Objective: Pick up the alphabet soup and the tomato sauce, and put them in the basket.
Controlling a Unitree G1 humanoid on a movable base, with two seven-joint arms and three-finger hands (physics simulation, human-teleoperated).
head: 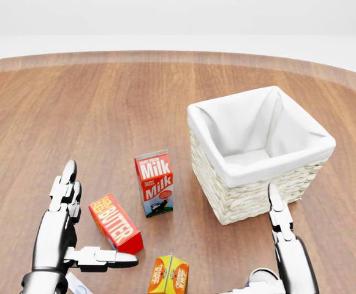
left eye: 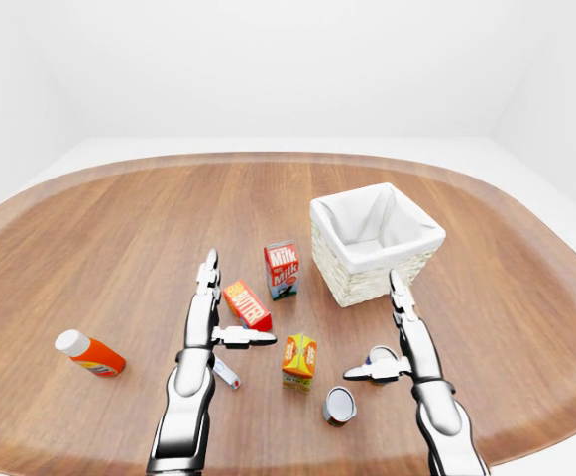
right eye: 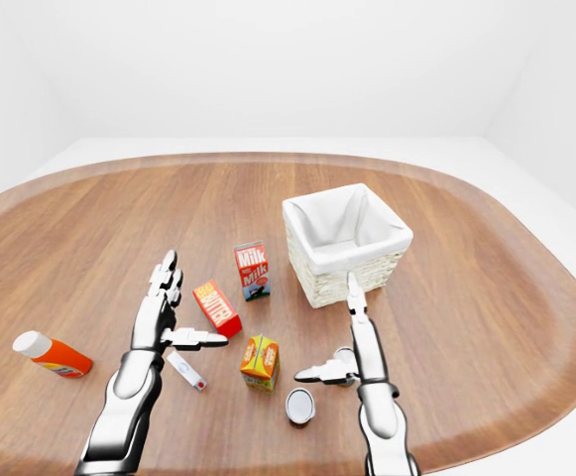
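The basket (head: 251,184), a square wicker tub of pale woven strands lined with white cloth, stood on a round table (left eye: 119,228) of brown wood grain and held nothing visible. Left of the basket in the head view stood an upright milk carton (head: 154,182), red and white. Below and left of the basket lay a red butter box (head: 115,223) on its side, and below the milk carton an orange gable-topped carton (head: 170,274). Well left of the basket in the left-eye view a bottle (left eye: 88,353), orange with a white cap, stood upright, and a small white tube (right eye: 186,369) lay beside the left forearm.

Two cans were below the basket: one, silver-ended and standing upright, just left of the right hand; the other (left eye: 382,355) partly hidden behind that hand. Which was the alphabet soup and which the tomato sauce could not be told.

The left hand (head: 64,229), glossy segmented metal, was spread, fingers pointing up, thumb out toward the butter box, gripping nothing. The right hand (left eye: 399,342) was likewise spread, thumb extended leftward, above the partly hidden can.
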